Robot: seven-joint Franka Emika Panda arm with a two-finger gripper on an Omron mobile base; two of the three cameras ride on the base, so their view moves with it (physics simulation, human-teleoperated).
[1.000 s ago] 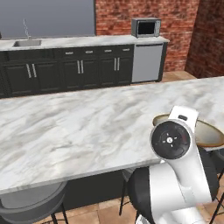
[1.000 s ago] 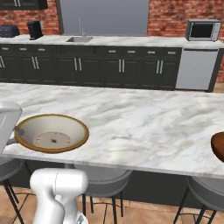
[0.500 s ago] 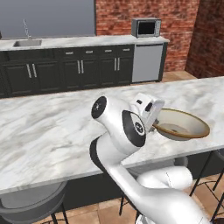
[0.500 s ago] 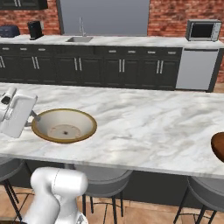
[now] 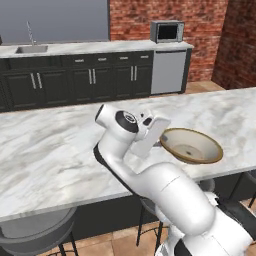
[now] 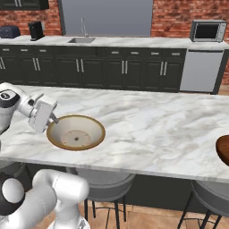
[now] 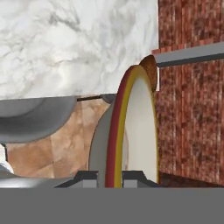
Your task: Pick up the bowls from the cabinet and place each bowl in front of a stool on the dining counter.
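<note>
Two bowls show: the cream bowl (image 6: 76,132), wide and tan-rimmed, and the reddish-brown bowl (image 6: 223,150), cut off at the right edge of the right base view so only a dark curved part of it sits on the dining counter (image 6: 156,125). Three stools can be counted in the right base view, one stool (image 6: 100,181) under the counter's overhang below the cream bowl, a second stool (image 6: 212,197) below the brown one and a third partly hidden behind the arm at the left edge; the left base view also shows a grey seat (image 5: 35,232) at its lower left. The arm reaches up and over the counter edge with its wrist turned sideways, and the gripper (image 6: 54,120) is pressed together on the cream bowl's rim at the side nearest the arm. That bowl hangs tilted just above the marble near the front edge; whether its far side touches the slab I cannot tell. In the hand view the rim (image 7: 120,131) runs edge-on between the fingertips (image 7: 87,177), with the brown bowl half hidden behind it.
</note>
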